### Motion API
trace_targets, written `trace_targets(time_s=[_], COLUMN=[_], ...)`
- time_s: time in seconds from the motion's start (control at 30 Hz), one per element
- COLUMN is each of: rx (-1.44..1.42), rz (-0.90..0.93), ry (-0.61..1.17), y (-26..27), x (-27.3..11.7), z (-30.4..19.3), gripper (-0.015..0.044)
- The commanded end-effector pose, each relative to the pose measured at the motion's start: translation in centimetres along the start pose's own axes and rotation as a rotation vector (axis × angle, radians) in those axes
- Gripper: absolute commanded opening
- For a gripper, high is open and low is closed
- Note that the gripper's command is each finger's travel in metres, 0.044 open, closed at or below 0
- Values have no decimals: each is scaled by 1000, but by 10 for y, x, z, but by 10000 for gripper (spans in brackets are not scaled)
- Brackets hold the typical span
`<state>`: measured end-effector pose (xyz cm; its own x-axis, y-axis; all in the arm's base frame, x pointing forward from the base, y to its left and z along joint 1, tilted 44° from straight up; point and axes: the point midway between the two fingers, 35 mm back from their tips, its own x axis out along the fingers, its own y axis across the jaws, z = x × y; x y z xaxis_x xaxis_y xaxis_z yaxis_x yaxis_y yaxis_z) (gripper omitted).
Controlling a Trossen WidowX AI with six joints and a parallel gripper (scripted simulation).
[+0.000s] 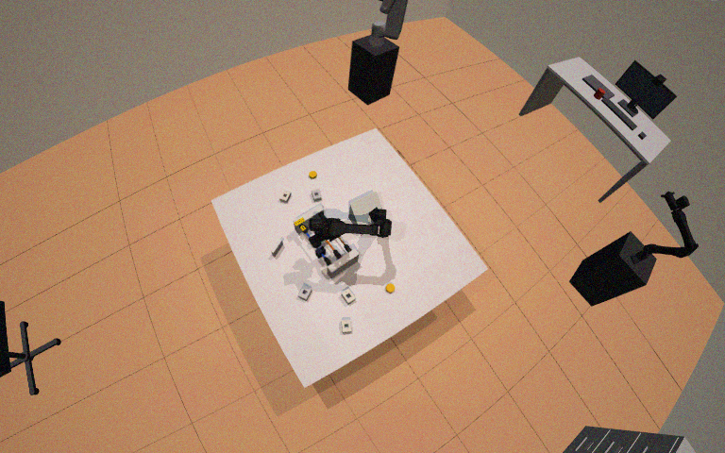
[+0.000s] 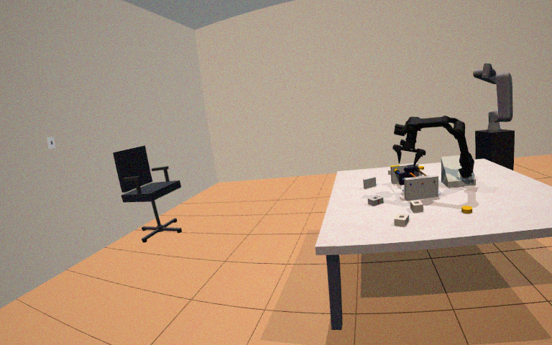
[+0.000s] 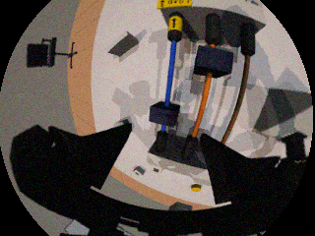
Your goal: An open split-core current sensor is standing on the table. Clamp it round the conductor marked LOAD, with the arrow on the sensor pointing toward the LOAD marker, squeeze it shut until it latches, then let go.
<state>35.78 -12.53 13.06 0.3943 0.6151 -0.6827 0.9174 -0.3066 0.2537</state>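
The sensor [image 3: 164, 113] [image 2: 402, 177] [image 1: 320, 251], a dark blue block, sits round the blue conductor [image 3: 170, 74] near the end block closest to the exterior camera. It looks shut; its latch and arrow cannot be made out. At the conductor's other end are a yellow sleeve [image 3: 174, 24] [image 1: 302, 227] with an arrow and a yellow marker [image 3: 174, 4] [image 1: 299, 221], whose lettering is upside down in the wrist view. My gripper [image 3: 165, 132] [image 2: 407, 162] is wide open and empty above the conductors, clear of the sensor.
A larger dark block [image 3: 213, 61] sits on the orange conductor [image 3: 204, 100]; a brown conductor [image 3: 242, 88] runs beside it. The near end block [image 2: 421, 187] [image 1: 342, 264] stands upright. A grey plate [image 1: 277, 247] [image 2: 369, 182], small blocks and yellow discs [image 1: 312, 175] [image 1: 390, 288] are around.
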Motion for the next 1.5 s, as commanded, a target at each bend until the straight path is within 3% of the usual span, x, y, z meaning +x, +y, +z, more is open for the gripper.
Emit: trace_targets(time_s=[0.0, 1.13, 1.47], rx=[-5, -16, -900], rz=[8, 11, 426], ry=[3, 1, -61], y=[0, 0, -22], x=[-3, -2, -8], z=[-1, 1, 61], gripper=[440, 440, 440])
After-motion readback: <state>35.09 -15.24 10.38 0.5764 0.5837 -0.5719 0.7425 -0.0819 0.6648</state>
